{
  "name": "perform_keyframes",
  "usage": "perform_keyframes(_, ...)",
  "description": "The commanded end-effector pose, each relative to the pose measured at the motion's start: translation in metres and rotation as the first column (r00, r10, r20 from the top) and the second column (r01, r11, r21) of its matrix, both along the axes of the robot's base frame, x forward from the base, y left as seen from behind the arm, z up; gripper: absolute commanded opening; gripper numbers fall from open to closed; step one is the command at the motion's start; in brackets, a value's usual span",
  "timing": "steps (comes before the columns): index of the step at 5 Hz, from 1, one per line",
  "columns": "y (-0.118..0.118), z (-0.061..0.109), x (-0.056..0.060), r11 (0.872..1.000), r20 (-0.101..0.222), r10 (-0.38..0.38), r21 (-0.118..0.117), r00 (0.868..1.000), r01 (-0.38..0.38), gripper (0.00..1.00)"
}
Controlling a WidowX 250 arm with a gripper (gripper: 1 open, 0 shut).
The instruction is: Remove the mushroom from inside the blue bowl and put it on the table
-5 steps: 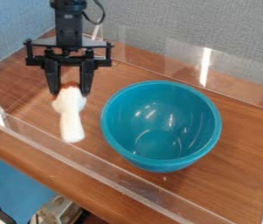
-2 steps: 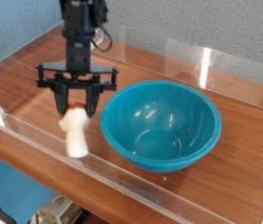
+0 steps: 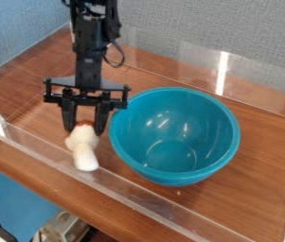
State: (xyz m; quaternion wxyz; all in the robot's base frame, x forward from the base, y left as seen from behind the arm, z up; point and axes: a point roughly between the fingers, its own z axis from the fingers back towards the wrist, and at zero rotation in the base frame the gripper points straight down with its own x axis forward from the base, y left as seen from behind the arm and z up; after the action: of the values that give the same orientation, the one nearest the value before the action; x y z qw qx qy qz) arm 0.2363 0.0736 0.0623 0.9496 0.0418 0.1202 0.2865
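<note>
Just left of the blue bowl (image 3: 175,134), the fingers (image 3: 81,121) are gripping the mushroom (image 3: 81,148) tightly by its cap, stem hanging near the worktop (image 3: 31,99). Release should wait until the stem is resting, so it does not roll.

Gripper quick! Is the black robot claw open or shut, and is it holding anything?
Black robot gripper: shut on the small toy mushroom with cream stem and orange-brown cap, left of the glossy teal-blue bowl.
</note>
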Motion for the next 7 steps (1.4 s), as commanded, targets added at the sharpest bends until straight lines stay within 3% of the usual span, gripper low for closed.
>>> perform_keyframes(1, 0.006, 0.025, -0.007, 1.000, 0.059, -0.018, 0.018, 0.998, 0.017, 0.00)
perform_keyframes(3, 0.004, 0.018, 0.008, 0.996, 0.055, -0.093, 0.017, 0.994, 0.092, 0.00)
perform_keyframes(6, -0.007, 0.013, 0.009, 0.999, 0.054, 0.047, 0.015, 0.997, -0.048, 0.00)
perform_keyframes(7, -0.002, 0.004, 0.015, 1.000, 0.058, 0.024, 0.016, 0.998, -0.025, 0.00)
